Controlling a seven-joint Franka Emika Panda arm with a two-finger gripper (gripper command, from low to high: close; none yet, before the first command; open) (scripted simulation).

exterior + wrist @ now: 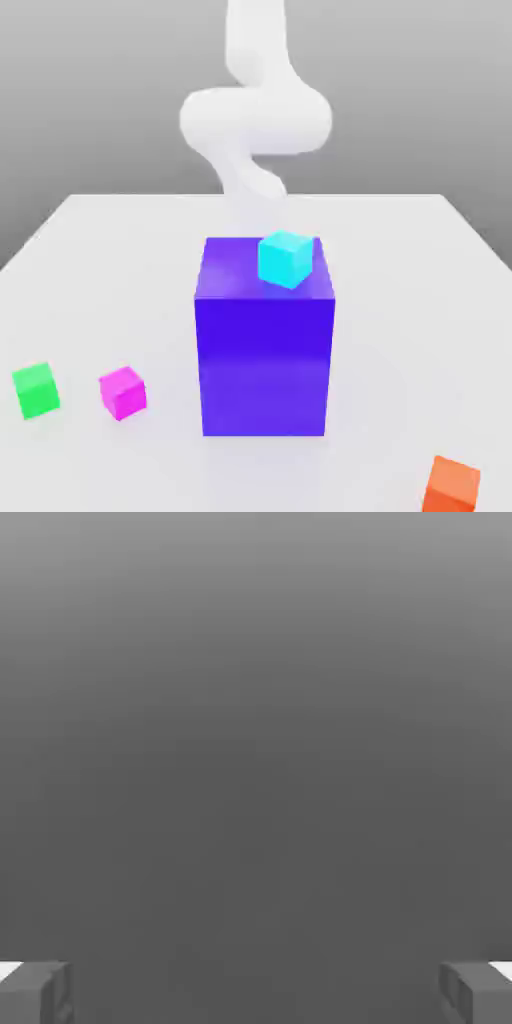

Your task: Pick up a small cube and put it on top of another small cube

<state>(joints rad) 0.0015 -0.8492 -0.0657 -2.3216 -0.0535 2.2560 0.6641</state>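
Small magenta-pink cube (123, 393) rests on the pale surface (400, 350), on the camera's side of the arm (255, 120) that carries the fingers (40, 995), and off toward the exterior view's left. It lies clear of the fingers, tilted to no side but turned so that a corner faces the camera. The fingers stand wide apart in the hand view, with plain grey between them.

Between the exterior camera and the arm stands a big blue-purple block (265, 365), upright and much larger than any cube. The white arm comes down behind it, so the block is the main bulky thing in front of the fingers' arm. On top of the block sits a small cyan cube (285, 259), toward the exterior view's right and also on the camera's side of the arm.

The magenta-pink cube is beside the block, apart from it. Farther out from the arm on that same side is a small green cube (37, 390), near the magenta-pink one but with bare surface between the two. Toward the exterior view's right, nearer the camera and well apart from the arm, is an orange cube (452, 487), partly cut off by the picture's lower edge.
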